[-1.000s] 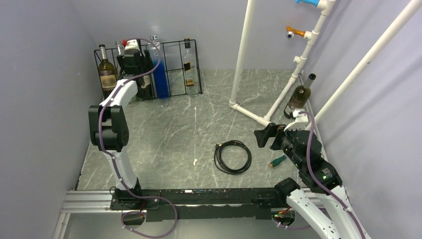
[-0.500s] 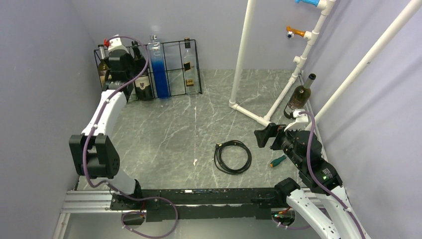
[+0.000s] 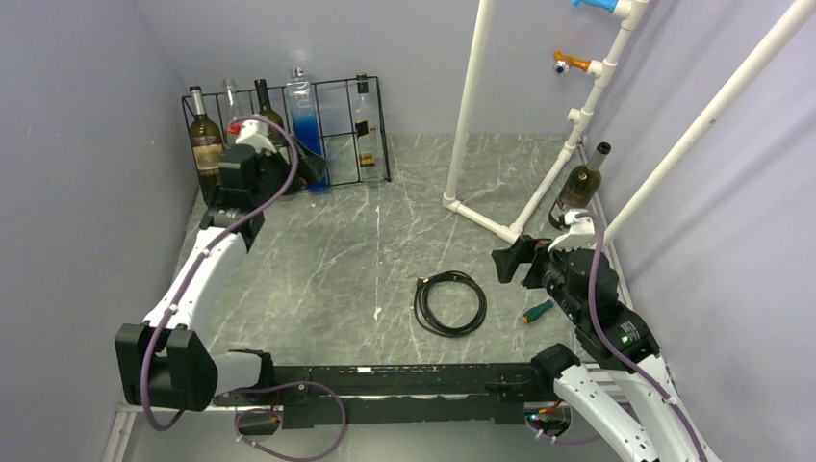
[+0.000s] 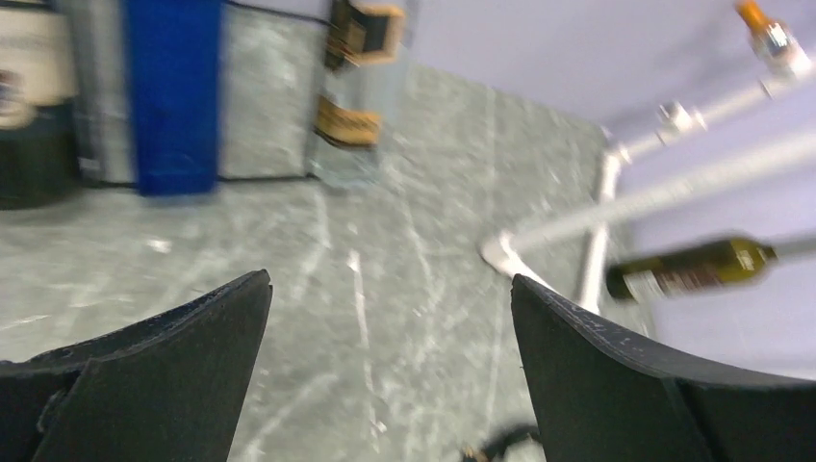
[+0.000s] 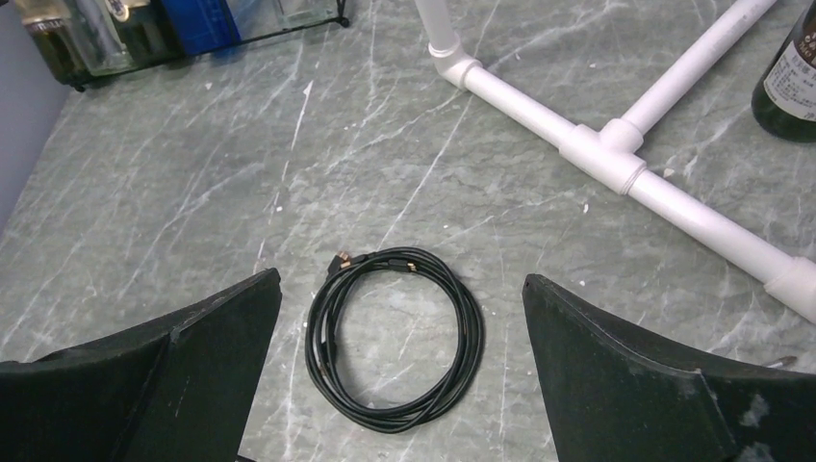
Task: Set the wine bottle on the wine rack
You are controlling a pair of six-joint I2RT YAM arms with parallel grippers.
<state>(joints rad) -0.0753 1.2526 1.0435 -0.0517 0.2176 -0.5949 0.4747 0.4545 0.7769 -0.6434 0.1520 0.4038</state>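
Note:
The wine rack (image 3: 348,133), a low black wire frame, stands at the back left and holds several upright bottles, among them a dark one (image 3: 262,104) and a blue one (image 3: 304,114). A dark green wine bottle (image 3: 580,183) stands at the far right beside the white pipe frame; it shows in the left wrist view (image 4: 693,269) and at the edge of the right wrist view (image 5: 789,87). My left gripper (image 3: 310,166) is open and empty just in front of the rack (image 4: 387,279). My right gripper (image 3: 510,262) is open and empty above the table (image 5: 399,327).
A white pipe frame (image 3: 471,115) rises at the back right, and its foot (image 5: 616,144) runs across the table. A coiled black cable (image 3: 449,303) lies mid-table under my right gripper (image 5: 395,337). A small screwdriver (image 3: 537,311) lies near the right arm. Grey walls close both sides.
My left arm has pulled back from the rack and turned toward the right, with its gripper empty. The dark bottle stays standing in the rack. The right arm has not moved.

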